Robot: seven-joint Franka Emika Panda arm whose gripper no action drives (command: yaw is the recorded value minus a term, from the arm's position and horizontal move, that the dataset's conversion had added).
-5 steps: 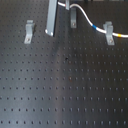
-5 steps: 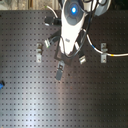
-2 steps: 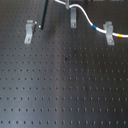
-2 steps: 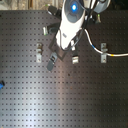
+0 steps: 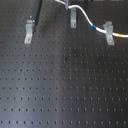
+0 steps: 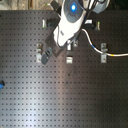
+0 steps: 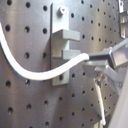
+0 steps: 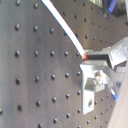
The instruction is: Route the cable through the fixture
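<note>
The cable (image 5: 88, 19) is a thin white cord that runs from the top of the first exterior view, curves through the broad-headed grey clip (image 5: 108, 33) and leaves to the right with a yellow stretch. The fixture (image 5: 73, 20) is the slim straight grey clip in the middle; in the second exterior view the fixture (image 6: 69, 56) sits just below the arm. In the first wrist view the cable (image 7: 30, 70) crosses the lower part of the fixture (image 7: 62, 42). My gripper (image 7: 97, 64) is shut on the cable next to the fixture, and the second wrist view shows the gripper (image 8: 91, 62) holding the cable (image 8: 65, 27).
A longer slanted grey clip (image 5: 29, 33) stands at the first exterior view's left. The arm's body (image 6: 70, 22) covers the upper middle of the black perforated board (image 6: 65, 95). Two small cameras (image 6: 45, 23) sit on the arm.
The gripper has turned a little, holding the cable at the top of the first exterior view, beside the middle clip. The arm has shifted up and left in the second exterior view.
</note>
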